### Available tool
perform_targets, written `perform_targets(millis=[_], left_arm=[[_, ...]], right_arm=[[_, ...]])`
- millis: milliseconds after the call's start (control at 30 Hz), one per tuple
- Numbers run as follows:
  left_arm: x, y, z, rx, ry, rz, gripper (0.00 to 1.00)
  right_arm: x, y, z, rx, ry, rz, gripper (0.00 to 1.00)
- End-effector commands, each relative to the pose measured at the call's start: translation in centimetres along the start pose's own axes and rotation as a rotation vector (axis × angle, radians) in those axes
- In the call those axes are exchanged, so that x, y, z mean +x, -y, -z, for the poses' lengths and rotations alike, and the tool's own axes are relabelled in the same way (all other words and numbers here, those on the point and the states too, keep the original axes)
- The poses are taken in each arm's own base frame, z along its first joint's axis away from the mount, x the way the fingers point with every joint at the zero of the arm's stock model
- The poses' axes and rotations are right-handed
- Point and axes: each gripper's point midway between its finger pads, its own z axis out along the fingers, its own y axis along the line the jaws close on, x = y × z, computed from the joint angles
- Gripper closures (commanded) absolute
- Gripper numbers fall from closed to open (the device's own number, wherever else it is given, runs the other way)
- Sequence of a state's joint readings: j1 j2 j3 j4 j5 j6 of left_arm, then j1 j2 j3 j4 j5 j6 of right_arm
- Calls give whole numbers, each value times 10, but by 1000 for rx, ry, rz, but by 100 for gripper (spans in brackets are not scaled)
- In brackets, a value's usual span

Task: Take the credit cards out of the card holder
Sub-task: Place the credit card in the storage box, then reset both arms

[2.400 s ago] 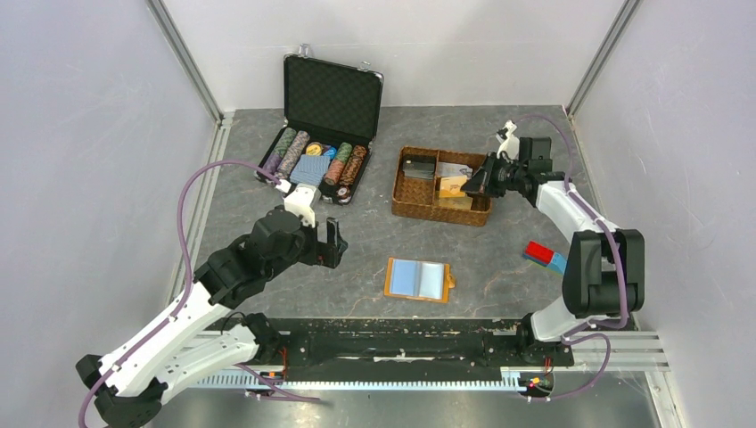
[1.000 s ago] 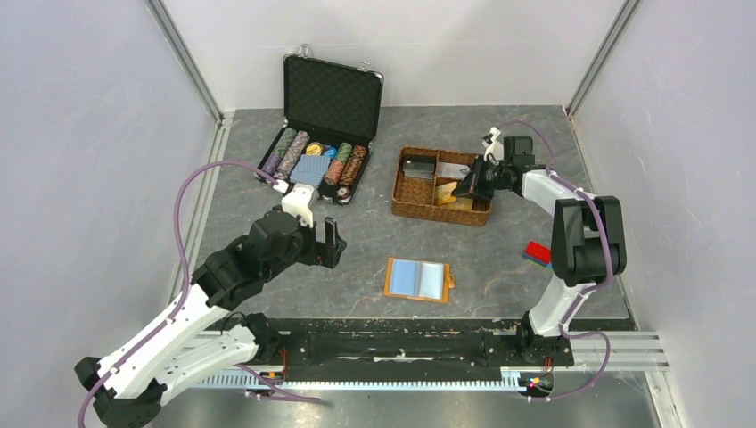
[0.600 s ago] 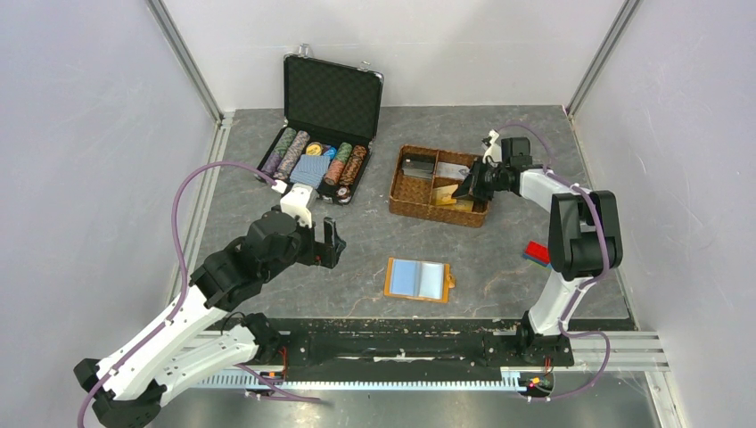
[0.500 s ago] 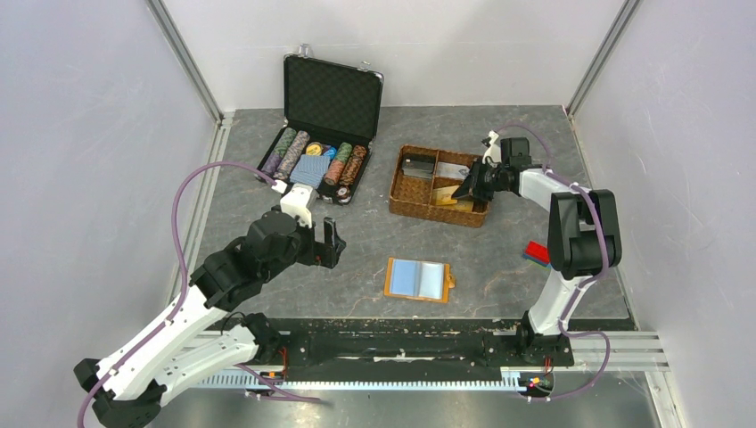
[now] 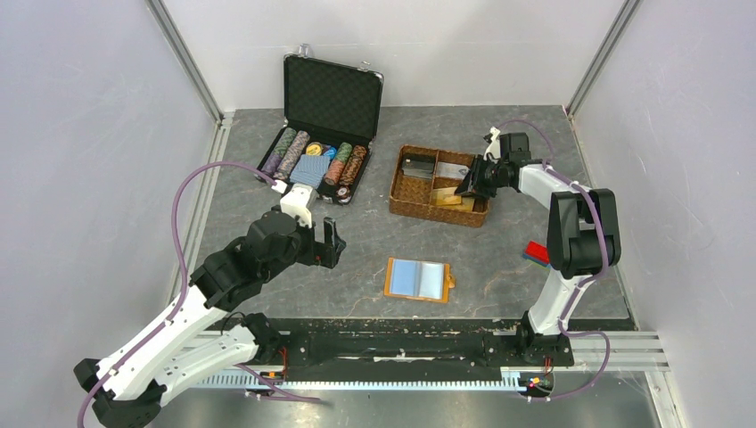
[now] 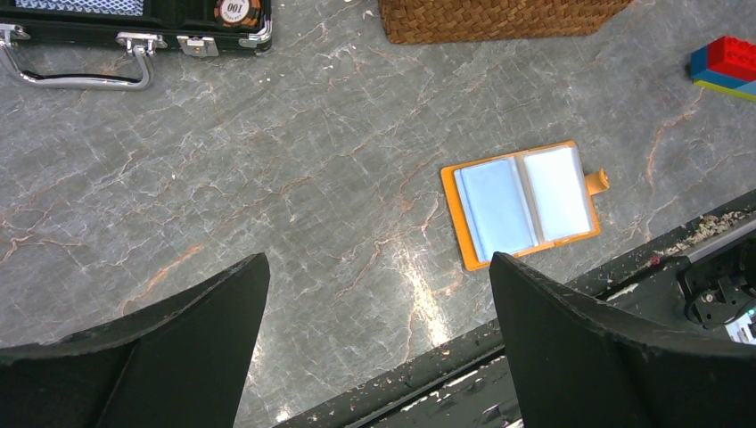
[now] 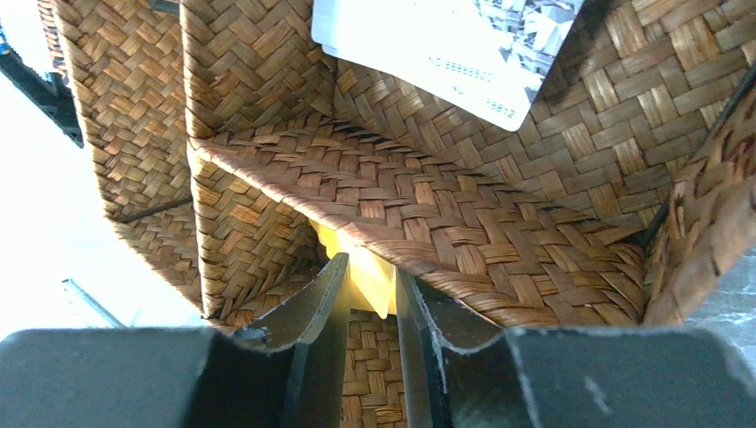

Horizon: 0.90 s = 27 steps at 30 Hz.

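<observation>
One card holder (image 5: 417,280) lies open on the counter (image 5: 374,223) near its front edge, two pale blue sleeves up, well apart from one woven basket (image 5: 435,212), one black case (image 5: 332,96) and one red-and-blue block (image 5: 541,254). Right tool (image 7: 367,294) is down in the basket, fingers a sliver apart, with one yellow credit card (image 7: 367,267) between them, half hidden by the divider; cannot tell if it is pinched. One pale card (image 7: 437,45) lies in the next compartment. Left tool (image 6: 376,267) is spread wide, holding nothing.

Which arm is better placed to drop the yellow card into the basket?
Right. The right gripper is opening around the yellow card over the woven basket; the left gripper hangs open, far from it.
</observation>
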<state>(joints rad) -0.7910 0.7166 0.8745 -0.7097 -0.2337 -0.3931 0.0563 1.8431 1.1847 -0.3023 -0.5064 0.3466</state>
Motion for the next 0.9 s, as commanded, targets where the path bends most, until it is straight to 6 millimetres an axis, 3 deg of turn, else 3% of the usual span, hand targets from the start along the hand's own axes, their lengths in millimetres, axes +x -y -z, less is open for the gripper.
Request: perform_targets(millis=[0, 200, 533, 633, 767, 867], left_arm=[[-10, -2, 5, 2, 41, -43, 0], [-10, -2, 5, 2, 41, -43, 0], [-13, -5, 6, -17, 55, -26, 0], [-13, -2, 5, -10, 47, -4, 0], [-14, 0, 3, -12, 37, 15, 0], [-17, -6, 4, -49, 47, 28, 0]], right_arm=[[-27, -8, 11, 28, 75, 47, 71], [-40, -13, 26, 63, 93, 88, 69], [-44, -32, 77, 97, 167, 171, 65], [-32, -41, 95, 98, 216, 218, 63], [-6, -36, 116, 158, 277, 266, 56], [17, -37, 130, 179, 327, 308, 46]])
